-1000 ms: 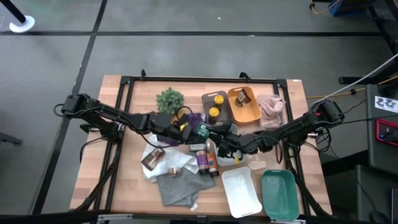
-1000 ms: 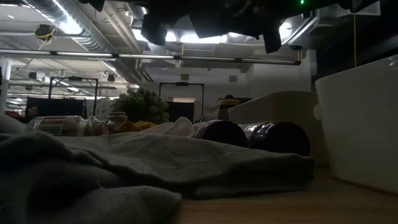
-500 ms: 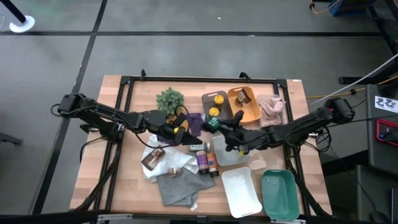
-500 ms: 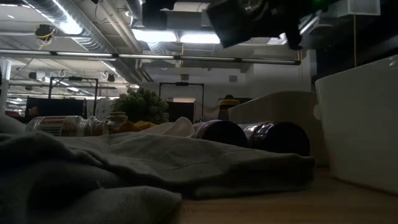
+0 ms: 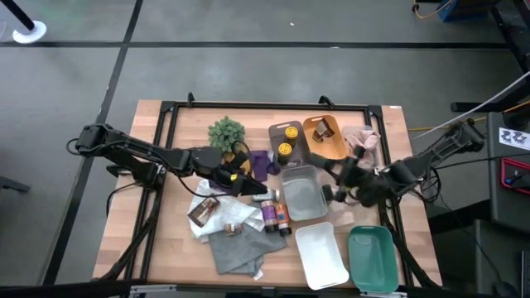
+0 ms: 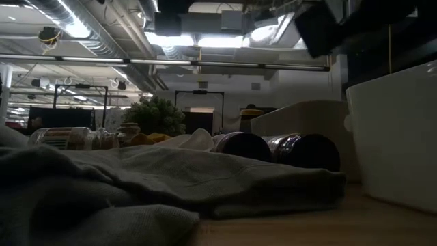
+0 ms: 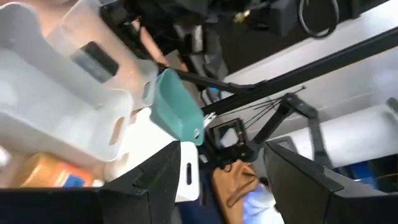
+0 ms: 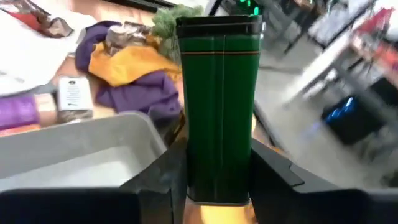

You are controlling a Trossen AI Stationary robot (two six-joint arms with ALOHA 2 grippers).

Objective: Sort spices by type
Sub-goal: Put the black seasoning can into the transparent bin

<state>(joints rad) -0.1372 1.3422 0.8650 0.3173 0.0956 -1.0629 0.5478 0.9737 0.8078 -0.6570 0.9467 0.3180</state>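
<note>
Overhead, the right gripper (image 5: 341, 178) blurs beside the grey tray (image 5: 300, 192); only its wrist view shows it clamping a green tin (image 8: 217, 106). Left gripper (image 5: 248, 189) gapes, empty.

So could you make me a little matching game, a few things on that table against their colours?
Things:
1. tall tin held by the right gripper
2. tray at the table's near right corner
3. tray holding a brown packet
4. cloth at the near edge

Colours:
A. grey
B. teal
C. dark green
D. orange

Pairs: 1-C, 2-B, 3-D, 4-A
</note>
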